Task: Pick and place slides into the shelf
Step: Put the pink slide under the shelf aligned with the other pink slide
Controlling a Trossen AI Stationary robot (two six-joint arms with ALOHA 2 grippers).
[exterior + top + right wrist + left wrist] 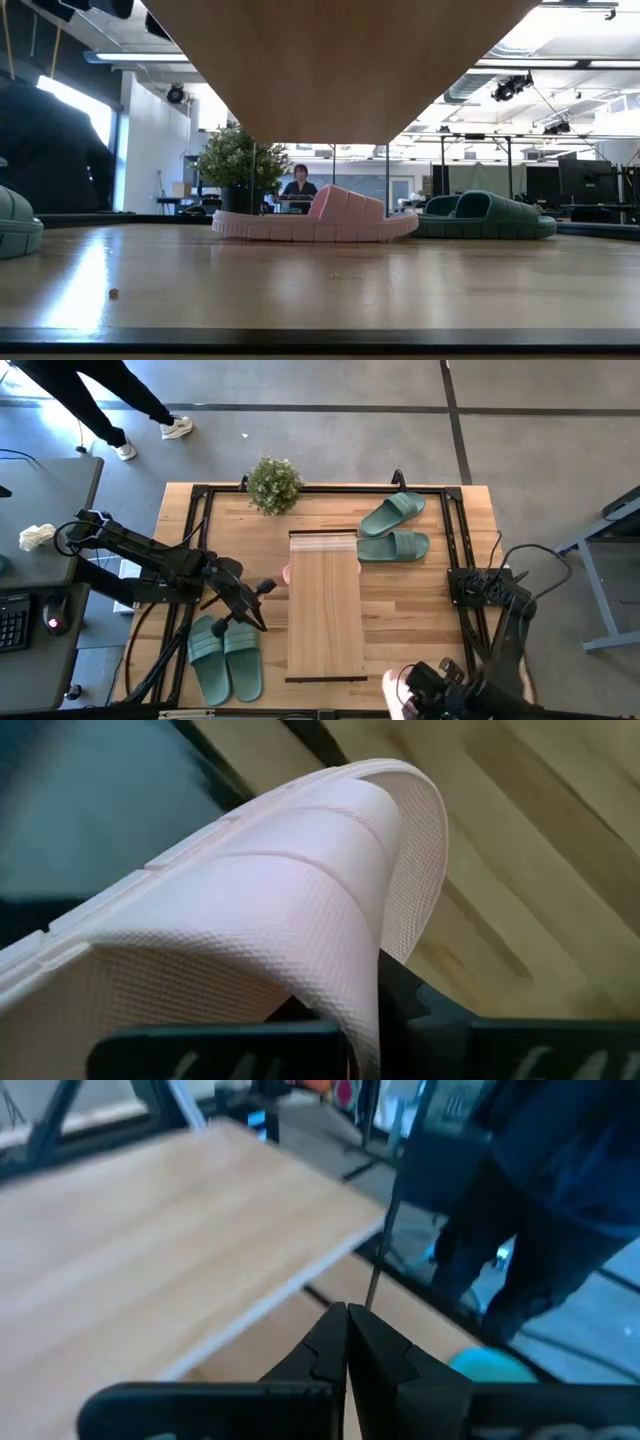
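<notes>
A small potted plant [273,484] with bushy green leaves stands on the wooden table [420,610] at about eleven o'clock, close to the far edge. Off the table at ten o'clock, a person's legs in dark trousers and white sneakers [177,428] stand on the grey floor. At nine o'clock, on a dark side desk [50,490], lie a crumpled white cloth [37,536] and a black keyboard [13,622].

The light-wood table [430,610] carries the long shelf [324,605] down its middle, a green pair of slides [226,657] near left, another green pair [394,530] far right, a potted plant [273,484] at the far edge, and one pink slide [315,217] under the shelf.
</notes>
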